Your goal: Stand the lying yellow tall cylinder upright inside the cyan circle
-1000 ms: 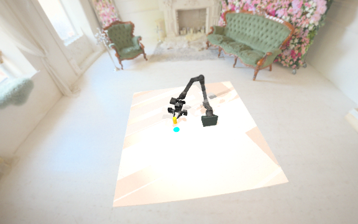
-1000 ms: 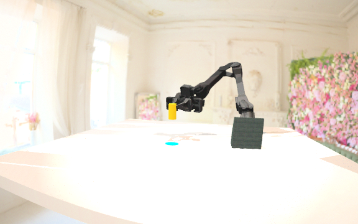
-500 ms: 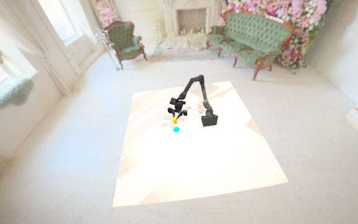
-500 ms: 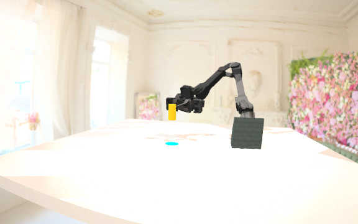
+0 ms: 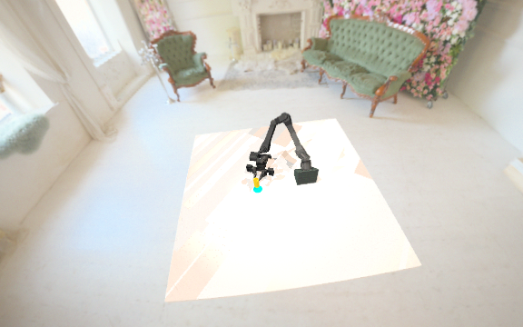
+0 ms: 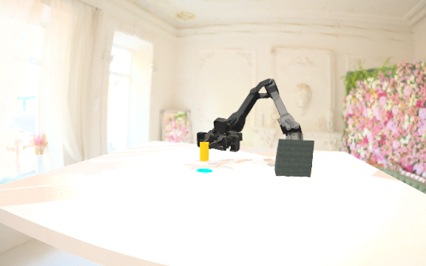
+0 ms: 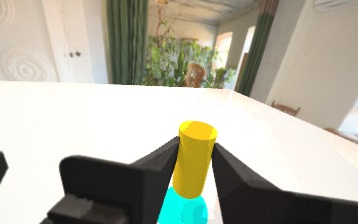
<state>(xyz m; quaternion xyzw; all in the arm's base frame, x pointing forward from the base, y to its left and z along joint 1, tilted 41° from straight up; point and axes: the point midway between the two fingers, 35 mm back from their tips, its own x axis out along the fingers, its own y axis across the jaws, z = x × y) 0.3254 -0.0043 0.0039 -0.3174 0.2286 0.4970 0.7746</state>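
The yellow tall cylinder (image 5: 256, 183) (image 6: 204, 151) (image 7: 195, 159) stands upright between my fingers. My gripper (image 5: 257, 177) (image 6: 205, 142) (image 7: 195, 143) is shut on the cylinder and holds it a little above the table, with a gap under its base in the exterior view. The cyan circle (image 5: 257, 190) (image 6: 204, 171) (image 7: 182, 210) lies flat on the table right below the cylinder. In the wrist view the cylinder's lower end overlaps the circle's far part.
The arm's dark square base (image 5: 306, 176) (image 6: 293, 157) stands on the table to the right of the circle. The pale table (image 5: 289, 236) (image 6: 213, 214) spreads wide on all sides.
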